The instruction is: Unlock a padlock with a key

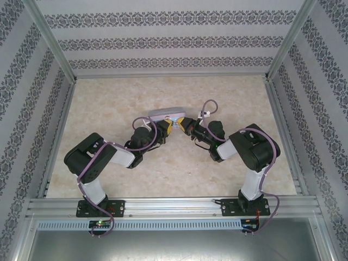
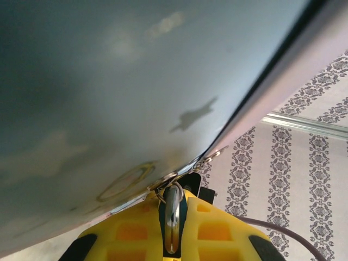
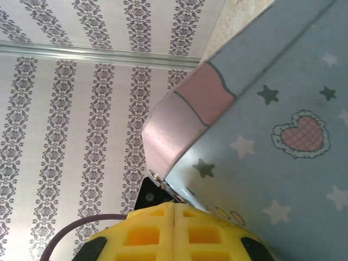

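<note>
Both grippers meet at the near edge of the pastel-blue tin box (image 1: 163, 115) in the middle of the table. My left gripper (image 1: 168, 128) (image 2: 173, 191) is shut on the padlock (image 2: 173, 223), a small shiny piece with bluish sides pinched between the yellow fingers (image 2: 128, 231). Its top passes through a wire ring at the box's clasp (image 2: 166, 182). My right gripper (image 1: 184, 124) (image 3: 174, 204) is shut, its tips against the metal clasp (image 3: 163, 184) under the pink lid edge (image 3: 182, 119). The key is hidden; only a thin metal sliver shows at those tips.
The tin box (image 2: 109, 81) (image 3: 272, 109) looms right in front of both wrist cameras. Patterned walls (image 1: 163, 41) and aluminium posts (image 1: 51, 41) close in the marble table (image 1: 109, 98) on three sides. A rail (image 1: 174, 206) runs along the near edge.
</note>
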